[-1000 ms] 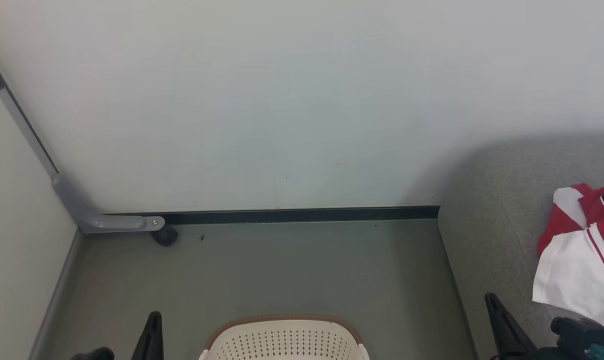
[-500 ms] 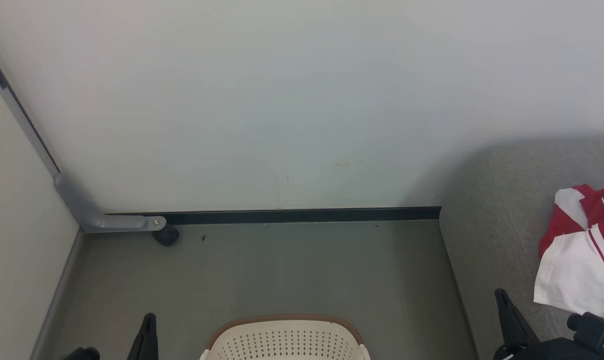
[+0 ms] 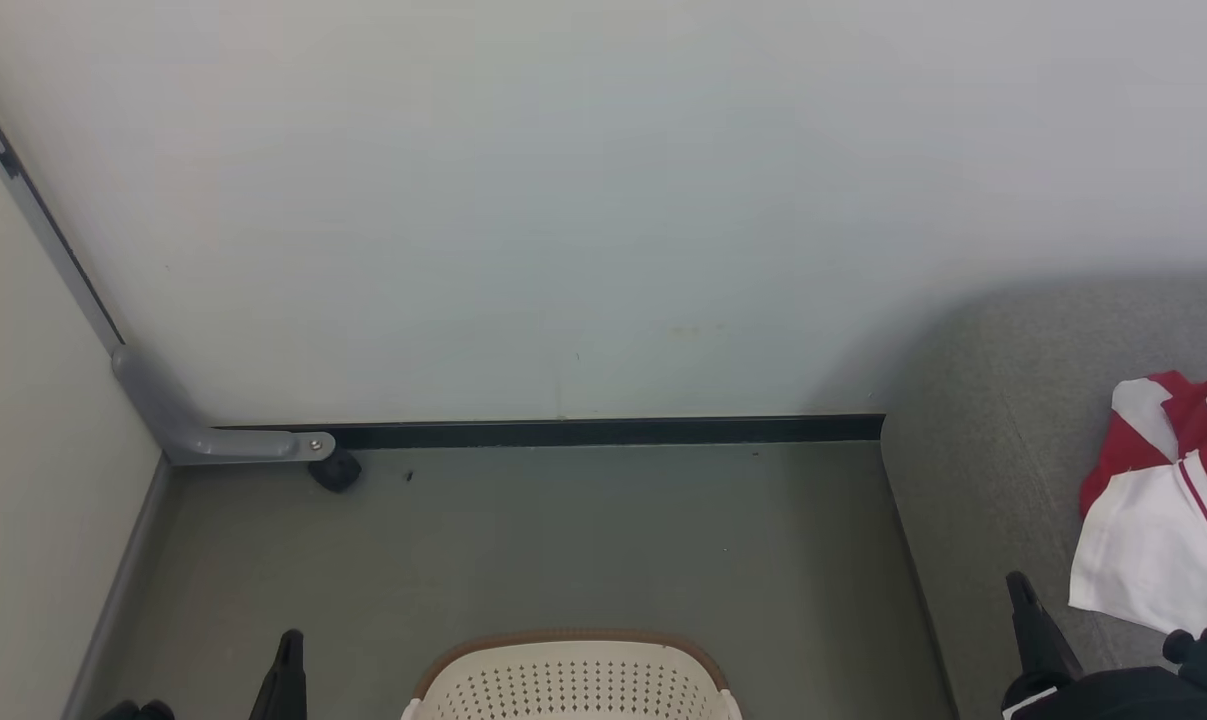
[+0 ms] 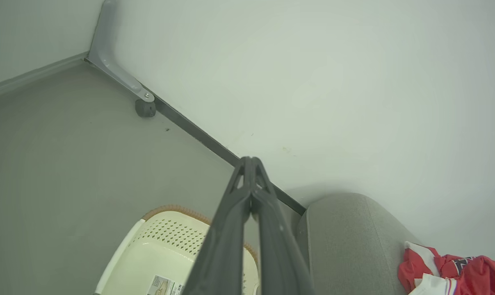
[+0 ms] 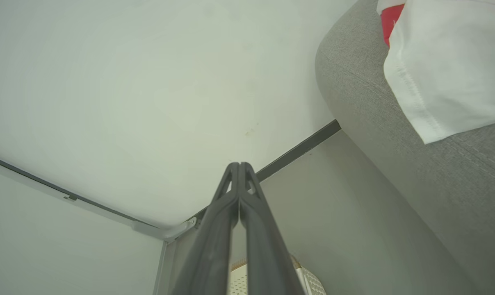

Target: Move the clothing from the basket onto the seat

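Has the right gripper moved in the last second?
Yes. In the head view the right gripper has slid rightward, away from the basket, nearer the clothing.

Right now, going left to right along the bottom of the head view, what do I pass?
Left gripper's dark fingers, oval cream perforated plastic basket, right gripper's dark fingers, red-and-white fabric clothing lying on the grey woven sofa.

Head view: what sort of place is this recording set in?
Probably a staged domestic-style room corner: bare pale walls, a grey sofa holding red-and-white clothing, and a cream laundry basket on plain grey floor.
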`<state>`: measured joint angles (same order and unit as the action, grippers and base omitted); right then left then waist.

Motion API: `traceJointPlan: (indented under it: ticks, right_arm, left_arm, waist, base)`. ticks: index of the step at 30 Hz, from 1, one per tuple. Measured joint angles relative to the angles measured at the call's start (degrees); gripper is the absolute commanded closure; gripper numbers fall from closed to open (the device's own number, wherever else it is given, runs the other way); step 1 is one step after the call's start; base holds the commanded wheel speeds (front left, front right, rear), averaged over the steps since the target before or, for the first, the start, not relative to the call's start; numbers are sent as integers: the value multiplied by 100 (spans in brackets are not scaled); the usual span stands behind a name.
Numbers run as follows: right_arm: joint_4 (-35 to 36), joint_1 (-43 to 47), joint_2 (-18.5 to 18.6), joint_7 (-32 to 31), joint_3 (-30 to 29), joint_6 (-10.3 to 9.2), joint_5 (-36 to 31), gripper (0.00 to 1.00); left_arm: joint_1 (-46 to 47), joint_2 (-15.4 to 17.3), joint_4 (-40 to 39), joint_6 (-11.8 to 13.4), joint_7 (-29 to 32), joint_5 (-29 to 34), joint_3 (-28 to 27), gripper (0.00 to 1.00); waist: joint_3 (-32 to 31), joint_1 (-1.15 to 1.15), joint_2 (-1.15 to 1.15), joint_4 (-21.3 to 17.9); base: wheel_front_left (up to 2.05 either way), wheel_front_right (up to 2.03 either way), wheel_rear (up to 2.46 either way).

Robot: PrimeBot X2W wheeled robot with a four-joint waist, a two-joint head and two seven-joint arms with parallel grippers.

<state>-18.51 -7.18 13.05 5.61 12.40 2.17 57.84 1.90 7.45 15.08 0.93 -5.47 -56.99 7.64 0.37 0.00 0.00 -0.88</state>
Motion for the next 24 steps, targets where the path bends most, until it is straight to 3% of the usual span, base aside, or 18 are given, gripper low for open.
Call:
traceJointPlan:
  ticks: [24]
  right_arm:
    - [37,42,-421,-469,-820,190,1400,100]
  left_arm:
    - [50,-211,91,-303,498,-1414,-522,100]
  waist:
    - [-11,0,0,37]
  base:
    - [0,0,0]
